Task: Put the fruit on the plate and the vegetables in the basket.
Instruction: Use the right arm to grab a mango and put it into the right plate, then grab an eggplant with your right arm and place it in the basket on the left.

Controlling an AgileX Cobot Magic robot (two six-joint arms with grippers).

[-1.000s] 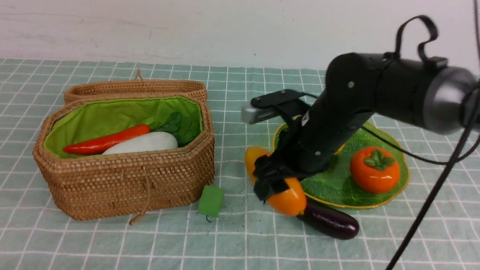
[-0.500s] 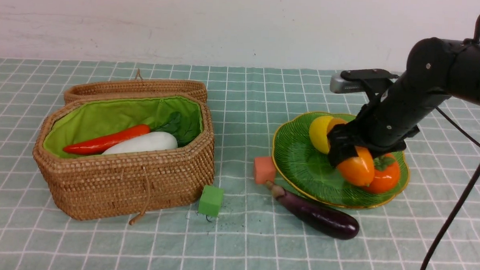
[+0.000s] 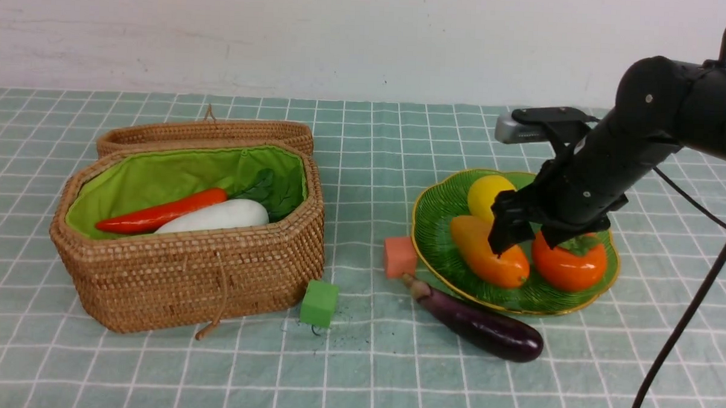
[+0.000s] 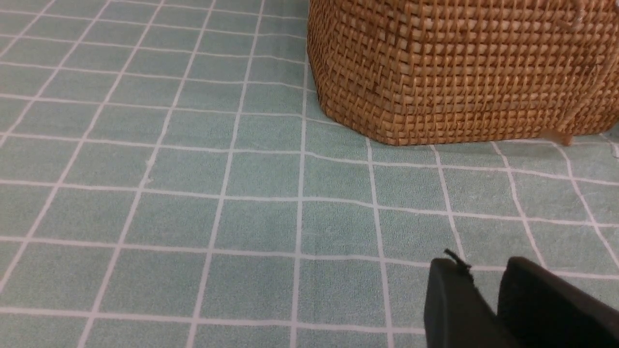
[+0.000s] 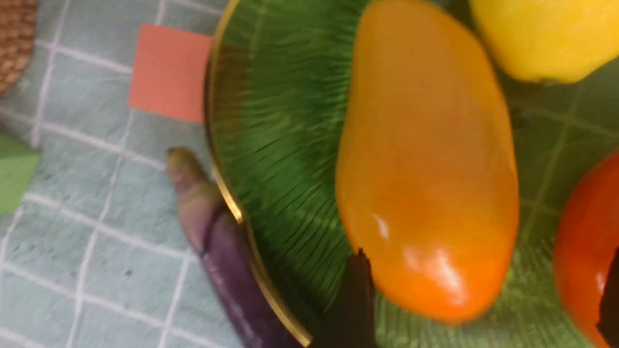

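The green plate (image 3: 443, 246) holds all three fruits: the yellow lemon (image 3: 487, 193), the orange-red persimmon (image 3: 569, 268) and the mango (image 3: 485, 256), which lies flat. My right gripper (image 3: 523, 241) hangs open just above the mango's near end (image 5: 425, 183), its fingers (image 5: 355, 299) clear of it. The purple eggplant (image 3: 485, 326) lies on the cloth against the plate's front rim. The wicker basket (image 3: 185, 270) stands open with the red carrot (image 3: 157, 215) and white radish (image 3: 217, 216) inside. My left gripper (image 4: 486, 270) is low over the cloth near the basket wall (image 4: 459, 72), fingers slightly apart, empty.
A salmon-pink cube (image 3: 399, 256) sits by the plate's left rim, and a green cube (image 3: 319, 302) by the basket's front right corner. The basket lid (image 3: 208, 132) leans open behind it. The right arm's black cable (image 3: 678, 336) hangs across the right side.
My right gripper carried the mango from the cloth left of the plate onto the plate, then opened and let it go. The pink cube and eggplant stem came into view.
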